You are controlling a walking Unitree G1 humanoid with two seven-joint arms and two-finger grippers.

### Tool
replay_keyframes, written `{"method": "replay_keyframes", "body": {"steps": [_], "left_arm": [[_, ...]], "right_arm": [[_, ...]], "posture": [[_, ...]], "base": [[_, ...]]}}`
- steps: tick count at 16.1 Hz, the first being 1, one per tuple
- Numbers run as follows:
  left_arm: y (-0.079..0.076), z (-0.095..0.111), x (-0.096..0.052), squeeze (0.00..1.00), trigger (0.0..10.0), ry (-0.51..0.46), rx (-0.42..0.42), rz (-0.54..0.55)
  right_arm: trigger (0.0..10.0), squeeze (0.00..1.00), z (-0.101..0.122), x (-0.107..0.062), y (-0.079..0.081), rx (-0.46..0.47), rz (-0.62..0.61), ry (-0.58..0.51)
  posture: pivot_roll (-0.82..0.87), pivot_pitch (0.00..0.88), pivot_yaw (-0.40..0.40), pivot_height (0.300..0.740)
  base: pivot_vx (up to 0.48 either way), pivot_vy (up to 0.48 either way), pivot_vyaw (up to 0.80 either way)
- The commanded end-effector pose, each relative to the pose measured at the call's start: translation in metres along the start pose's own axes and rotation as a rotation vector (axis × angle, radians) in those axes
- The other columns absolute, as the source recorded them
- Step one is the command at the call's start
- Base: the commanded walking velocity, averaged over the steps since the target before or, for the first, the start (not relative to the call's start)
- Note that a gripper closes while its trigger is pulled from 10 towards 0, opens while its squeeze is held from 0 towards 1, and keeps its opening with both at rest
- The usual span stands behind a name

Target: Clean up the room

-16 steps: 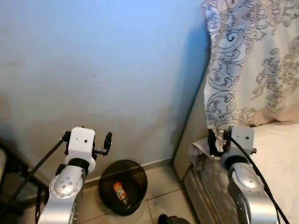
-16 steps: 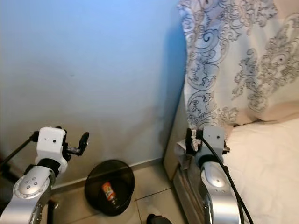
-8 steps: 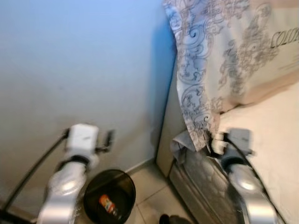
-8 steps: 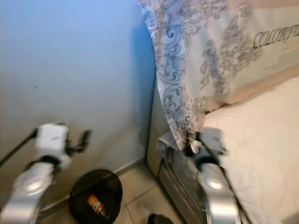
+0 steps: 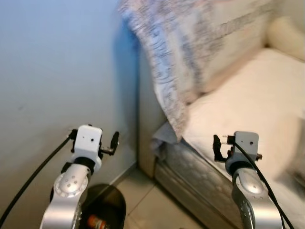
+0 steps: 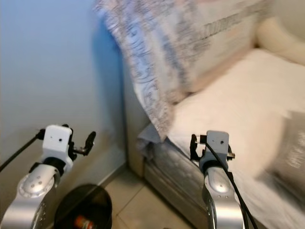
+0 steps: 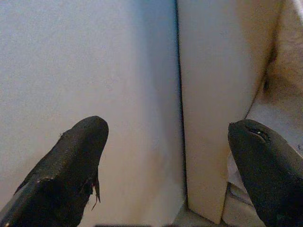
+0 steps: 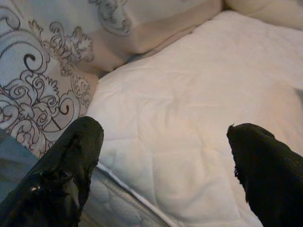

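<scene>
My left gripper [image 7: 165, 156] is up at the lower left, facing the blue wall [image 5: 52, 71]. Its fingers [image 7: 71, 161] are wide open and hold nothing. My right gripper [image 8: 165, 165] is at the lower right, over the white bed [image 5: 248, 95]. Its fingers [image 8: 71, 161] are wide open and empty too. A black bin [image 5: 107, 205] sits on the floor at the bottom left, with an orange bottle [image 5: 93, 222] inside. A patterned pillow [image 5: 181, 52] leans at the top.
</scene>
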State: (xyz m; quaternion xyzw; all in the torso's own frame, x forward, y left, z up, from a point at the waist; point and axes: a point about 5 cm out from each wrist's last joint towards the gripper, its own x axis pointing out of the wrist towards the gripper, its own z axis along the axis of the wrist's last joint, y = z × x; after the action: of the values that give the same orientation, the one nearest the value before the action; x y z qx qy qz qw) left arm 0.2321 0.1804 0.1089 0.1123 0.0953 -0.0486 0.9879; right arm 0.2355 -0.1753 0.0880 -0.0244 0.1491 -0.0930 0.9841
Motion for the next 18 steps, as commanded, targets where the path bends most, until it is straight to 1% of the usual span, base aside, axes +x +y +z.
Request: {"method": "replay_keyframes", "body": {"steps": [1,4,6,9,10,12,15,18], "left_arm": [[0.005,-0.002,0.000,0.00,10.0,0.007,-0.003,0.018],[0.007,0.001,0.002,0.00,10.0,-0.016,-0.012,0.049],[0.007,0.003,0.003,0.00,10.0,-0.028,-0.012,0.049],[0.001,0.003,0.002,0.00,10.0,-0.035,-0.062,0.019],[0.001,0.003,0.002,0.00,10.0,-0.035,-0.062,0.018],[0.000,0.005,0.002,0.00,10.0,-0.067,-0.039,-0.007],[0.001,0.007,0.003,0.00,10.0,-0.078,-0.016,-0.012],[0.002,0.010,0.005,0.00,10.0,-0.102,-0.019,-0.014]], "right_arm": [[10.0,1.00,0.003,-0.002,0.004,0.007,0.007,-0.011],[10.0,1.00,0.003,-0.003,0.002,0.011,-0.005,-0.008],[10.0,1.00,0.005,-0.001,0.001,0.010,-0.014,-0.014],[10.0,1.00,0.007,0.000,-0.001,-0.005,-0.031,-0.017],[10.0,1.00,0.007,0.000,-0.002,-0.006,-0.034,-0.017],[10.0,1.00,0.008,0.000,-0.003,-0.005,-0.041,-0.017],[10.0,1.00,0.009,0.001,-0.003,-0.010,-0.042,-0.016],[10.0,1.00,0.010,0.002,-0.002,-0.011,-0.043,-0.016]], "posture": [[0.06,0.000,-0.003,0.740],[0.05,0.000,0.000,0.740],[0.05,0.000,-0.003,0.740],[0.05,0.000,-0.007,0.740],[0.04,0.000,-0.008,0.740],[0.04,0.000,-0.012,0.740],[0.05,0.000,-0.018,0.740],[0.05,0.000,-0.019,0.740]], "base": [[0.000,0.000,-0.80],[0.000,0.000,-0.80],[0.000,0.000,-0.80],[0.000,0.000,-0.80],[0.000,0.000,-0.80],[0.000,0.000,-0.80],[0.000,0.000,-0.80],[0.000,0.000,-0.80]]}}
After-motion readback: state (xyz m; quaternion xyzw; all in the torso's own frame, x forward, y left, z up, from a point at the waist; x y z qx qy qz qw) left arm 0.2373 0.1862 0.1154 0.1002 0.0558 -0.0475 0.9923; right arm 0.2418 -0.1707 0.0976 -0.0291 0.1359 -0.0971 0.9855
